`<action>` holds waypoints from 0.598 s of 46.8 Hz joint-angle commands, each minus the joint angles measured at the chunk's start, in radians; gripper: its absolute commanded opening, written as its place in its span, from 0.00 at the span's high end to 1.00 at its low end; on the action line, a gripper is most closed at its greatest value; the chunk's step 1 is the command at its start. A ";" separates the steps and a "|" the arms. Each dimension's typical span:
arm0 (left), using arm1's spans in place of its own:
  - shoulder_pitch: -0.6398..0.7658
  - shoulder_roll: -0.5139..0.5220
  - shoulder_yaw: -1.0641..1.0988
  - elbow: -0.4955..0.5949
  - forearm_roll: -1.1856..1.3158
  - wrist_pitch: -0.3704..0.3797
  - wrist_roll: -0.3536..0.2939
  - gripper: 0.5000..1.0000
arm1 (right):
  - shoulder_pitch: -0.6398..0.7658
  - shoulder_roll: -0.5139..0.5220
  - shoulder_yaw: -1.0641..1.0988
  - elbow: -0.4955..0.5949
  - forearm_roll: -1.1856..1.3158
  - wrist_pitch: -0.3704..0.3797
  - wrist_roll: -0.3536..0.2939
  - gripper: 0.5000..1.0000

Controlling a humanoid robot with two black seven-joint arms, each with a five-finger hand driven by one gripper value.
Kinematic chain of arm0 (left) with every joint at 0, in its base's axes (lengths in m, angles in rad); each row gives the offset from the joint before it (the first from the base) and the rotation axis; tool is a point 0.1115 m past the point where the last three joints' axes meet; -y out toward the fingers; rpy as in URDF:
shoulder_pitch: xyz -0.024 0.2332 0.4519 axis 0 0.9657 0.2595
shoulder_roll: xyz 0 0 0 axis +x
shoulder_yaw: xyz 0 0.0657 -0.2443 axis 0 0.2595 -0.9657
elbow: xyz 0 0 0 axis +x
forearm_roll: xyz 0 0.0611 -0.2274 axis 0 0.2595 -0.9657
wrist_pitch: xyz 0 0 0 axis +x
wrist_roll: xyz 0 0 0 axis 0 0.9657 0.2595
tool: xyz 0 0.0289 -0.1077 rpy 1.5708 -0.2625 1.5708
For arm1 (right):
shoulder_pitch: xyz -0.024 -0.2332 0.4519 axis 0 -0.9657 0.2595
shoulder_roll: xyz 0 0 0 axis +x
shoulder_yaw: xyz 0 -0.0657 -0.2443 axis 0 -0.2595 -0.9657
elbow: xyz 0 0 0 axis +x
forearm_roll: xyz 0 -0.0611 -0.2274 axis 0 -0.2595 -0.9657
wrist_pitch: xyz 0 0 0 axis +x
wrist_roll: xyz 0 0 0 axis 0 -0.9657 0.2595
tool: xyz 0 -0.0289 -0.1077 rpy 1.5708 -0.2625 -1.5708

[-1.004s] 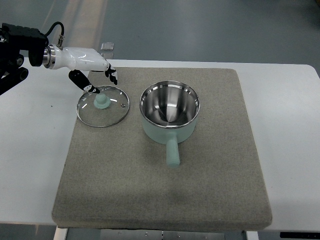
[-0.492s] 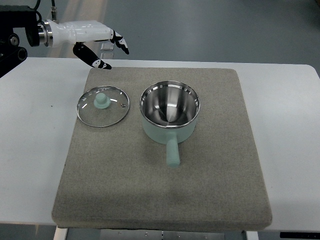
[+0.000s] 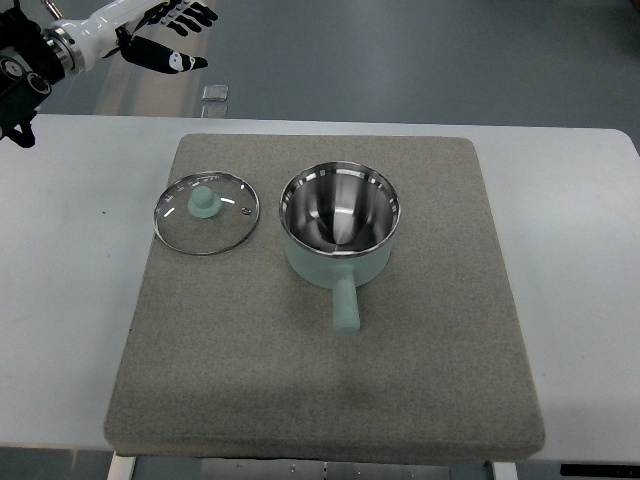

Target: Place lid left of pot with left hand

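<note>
One spread, empty left hand [image 3: 165,35]

A grey felt mat [image 3: 400,380] lies on the white counter [image 3: 580,260]; a small clear block [image 3: 213,94] sits beyond its far edge.

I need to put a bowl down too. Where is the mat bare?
The mat is bare across its near half below the pot handle, and along its right side. The crowded part is far left, where the lid lies beside the pot.
</note>
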 commanded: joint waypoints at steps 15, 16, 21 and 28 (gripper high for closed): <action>0.064 -0.092 -0.004 0.072 -0.577 0.121 0.147 0.36 | 0.000 0.000 0.000 0.000 0.000 0.002 0.000 0.16; 0.065 -0.093 -0.004 0.072 -0.598 0.121 0.146 0.36 | 0.000 0.000 0.000 0.000 0.000 0.002 0.000 0.16; 0.080 -0.101 -0.004 0.072 -0.694 0.117 0.146 0.36 | 0.000 0.000 0.000 0.000 0.000 0.000 0.000 0.16; 0.083 -0.113 -0.018 0.088 -0.850 0.114 0.150 0.31 | 0.000 0.000 0.000 0.000 0.000 0.002 0.000 0.16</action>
